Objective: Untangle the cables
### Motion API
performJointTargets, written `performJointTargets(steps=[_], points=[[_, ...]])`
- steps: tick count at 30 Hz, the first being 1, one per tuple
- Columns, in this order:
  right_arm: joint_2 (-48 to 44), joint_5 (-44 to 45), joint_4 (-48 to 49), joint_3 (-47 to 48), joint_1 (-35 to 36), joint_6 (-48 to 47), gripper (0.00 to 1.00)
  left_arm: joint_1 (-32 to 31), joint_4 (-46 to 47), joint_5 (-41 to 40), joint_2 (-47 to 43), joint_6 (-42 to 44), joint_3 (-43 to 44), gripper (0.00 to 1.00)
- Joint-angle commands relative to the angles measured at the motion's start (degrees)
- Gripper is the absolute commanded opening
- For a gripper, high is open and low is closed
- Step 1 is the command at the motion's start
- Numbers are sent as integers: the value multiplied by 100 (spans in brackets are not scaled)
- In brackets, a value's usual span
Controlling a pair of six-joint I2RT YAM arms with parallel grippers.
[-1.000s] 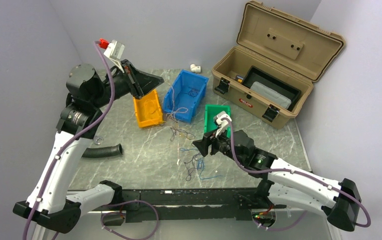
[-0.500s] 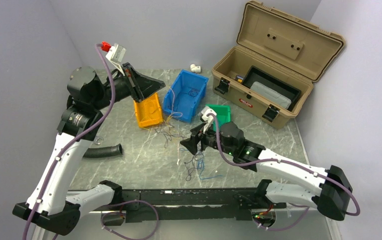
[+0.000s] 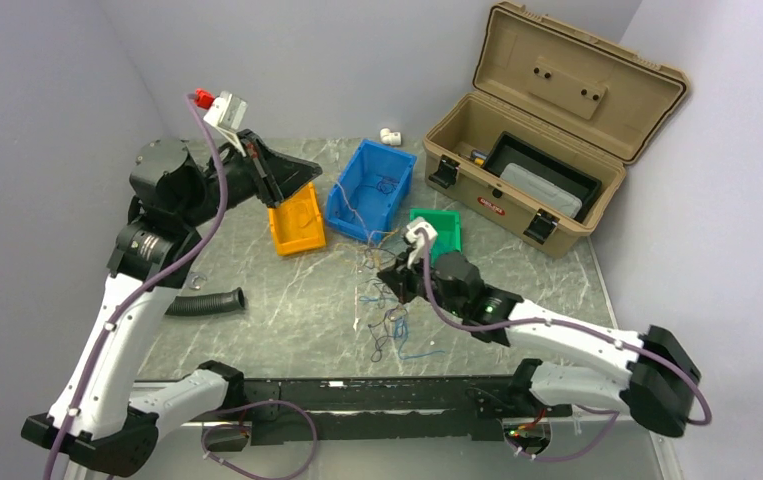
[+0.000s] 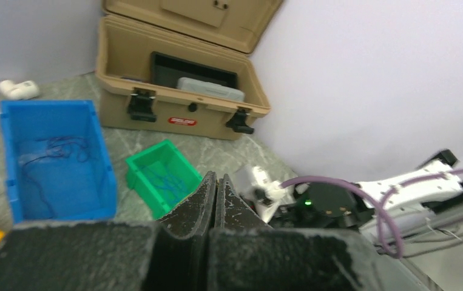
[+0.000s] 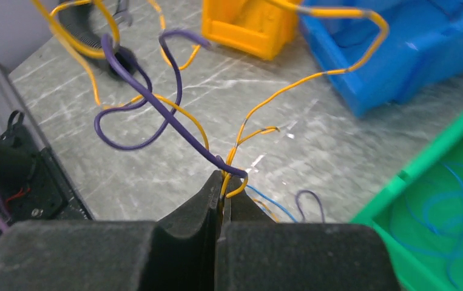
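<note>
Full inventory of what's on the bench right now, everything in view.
cables: many, yellow-orange, purple, blue and dark; tangle at table centre, a few pinched in the right claw, more in the blue and green bins
orange bin: 1, orange, centre-left
blue bin: 1, blue, right of the orange bin
green bin: 1, green, right of the blue bin
toolbox: 1, tan, far right, lid open
tray: 1, black, inside the toolbox
pipe fitting: 1, white, far edge
corrugated hose: 1, black, left edge
table: 1, grey-green marble
left claw: shut on a cable, raised over the orange bin
right claw: shut on cables
</note>
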Motion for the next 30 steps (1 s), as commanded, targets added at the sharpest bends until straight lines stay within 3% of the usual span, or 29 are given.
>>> performJointTargets(steps=[1, 5, 8, 18, 23, 30], points=[[-1025, 1241, -528, -371, -28, 561, 0, 18, -511, -1111, -326, 547, 69, 0], [-1720, 2773, -2588, -269, -83, 1733, 0, 33, -1358, -2910, -567, 908, -93, 0], [-2183, 3365, -4078, -174, -152, 2478, 0, 102, -1772, -3981, -768, 1149, -418, 0], [-3315, 4873, -6078, 119, -257, 4088, 0, 364, -1987, -5808, -1167, 1079, -1533, 0], [-3643, 4847, -5563, 211, -260, 3465, 0, 411, -1832, -5539, -1306, 1101, -1729, 0], [-3593, 4111, -5086, 456, -258, 2680, 0, 407, -1003, -3771, -1527, 1393, -2132, 0]])
